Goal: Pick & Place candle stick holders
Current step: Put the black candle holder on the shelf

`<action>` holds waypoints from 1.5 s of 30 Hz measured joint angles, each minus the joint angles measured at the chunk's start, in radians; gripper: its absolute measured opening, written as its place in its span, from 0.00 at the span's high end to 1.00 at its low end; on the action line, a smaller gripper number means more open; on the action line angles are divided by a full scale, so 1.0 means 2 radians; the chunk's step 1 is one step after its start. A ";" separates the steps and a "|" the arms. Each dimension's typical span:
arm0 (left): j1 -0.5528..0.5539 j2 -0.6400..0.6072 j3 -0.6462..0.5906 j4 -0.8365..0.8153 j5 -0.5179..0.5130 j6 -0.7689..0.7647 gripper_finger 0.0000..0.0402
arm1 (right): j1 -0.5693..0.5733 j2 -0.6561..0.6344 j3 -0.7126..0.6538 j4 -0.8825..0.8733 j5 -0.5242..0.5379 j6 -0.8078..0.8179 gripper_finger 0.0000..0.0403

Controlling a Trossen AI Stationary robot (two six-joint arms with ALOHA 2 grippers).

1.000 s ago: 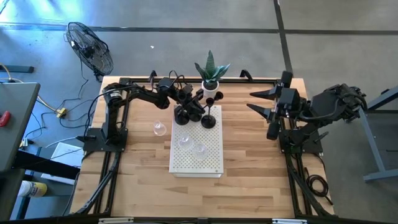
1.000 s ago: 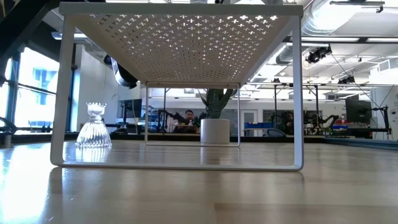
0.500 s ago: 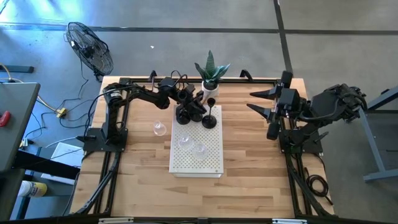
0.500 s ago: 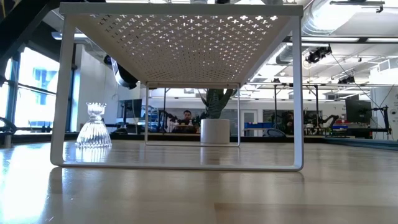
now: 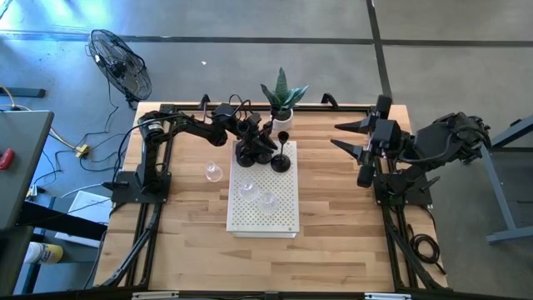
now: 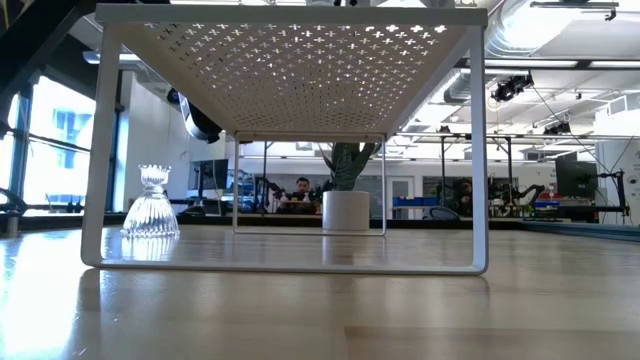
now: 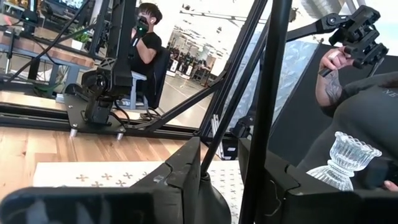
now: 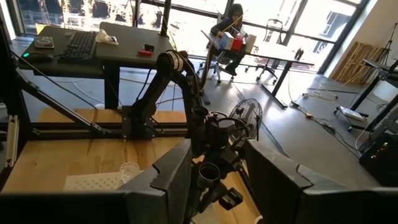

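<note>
Judging by its thin stem and domed base, the black candle stick holder (image 5: 282,158) on the white rack's (image 5: 283,218) plant-side end looks top-heavy, so the left gripper (image 5: 263,133), fingers opening near its stem, would grip sensibly there.

A white perforated shelf (image 5: 265,204) stands on the wooden table (image 5: 191,242), near its middle. A green plant in a white pot (image 5: 283,104) stands at the far edge of the table, just behind the shelf. On the grey floor beside the table there is a black fan (image 5: 121,65). In the low view a person (image 6: 302,190) sits far behind, in the room beyond the table.
</note>
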 joint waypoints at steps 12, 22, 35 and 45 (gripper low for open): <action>0.000 -0.001 0.000 0.022 -0.002 -0.017 0.73 | 0.000 0.000 0.000 -0.006 0.000 0.000 0.64; 0.000 -0.001 0.000 0.036 -0.002 -0.024 0.73 | 0.000 0.000 0.000 -0.006 -0.002 0.004 0.64; 0.000 -0.001 0.000 0.039 -0.003 -0.026 0.73 | 0.000 0.000 0.000 -0.005 -0.006 0.004 0.64; 0.000 -0.001 0.000 0.038 0.002 -0.026 0.73 | 0.000 0.000 0.000 -0.005 -0.005 0.000 0.64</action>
